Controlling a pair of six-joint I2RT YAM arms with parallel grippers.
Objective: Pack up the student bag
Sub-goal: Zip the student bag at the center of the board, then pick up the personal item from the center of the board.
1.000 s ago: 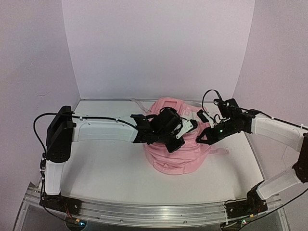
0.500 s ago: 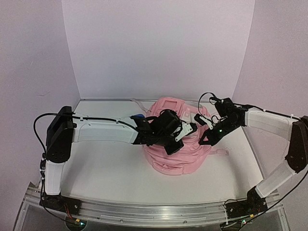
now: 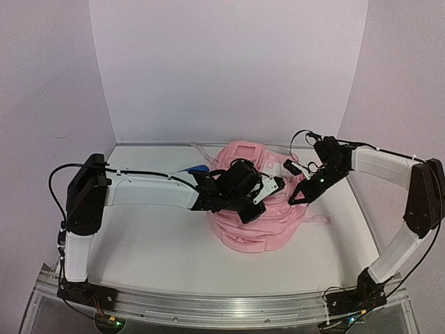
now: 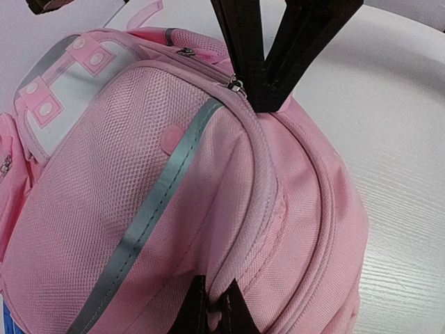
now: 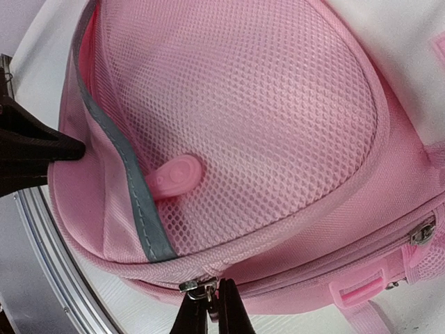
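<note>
The student bag lies on the white table, in the middle towards the back wall, with an arm reaching in over it from each side. The left gripper is closed: its two dark fingertips meet on a ridge of pink fabric at the edge of the mesh front pocket, close to the grey stripe that crosses that pocket. No gap shows between the tips apart from the pinched cloth. The right gripper is closed as well, and its jaws nip the small metal zip pull at the end of a zip that runs along the seam of the bag. In the left wrist view the same right claw comes down from above as a dark V, its tip on that pull at the top of the pocket. The right wrist view shows the left claw as a black wedge touching the bag's side by the grey stripe, with a pink round tab lying flat on the mesh between the two grips. A small blue object shows behind the left arm, just beside the bag; what it is cannot be told.
</note>
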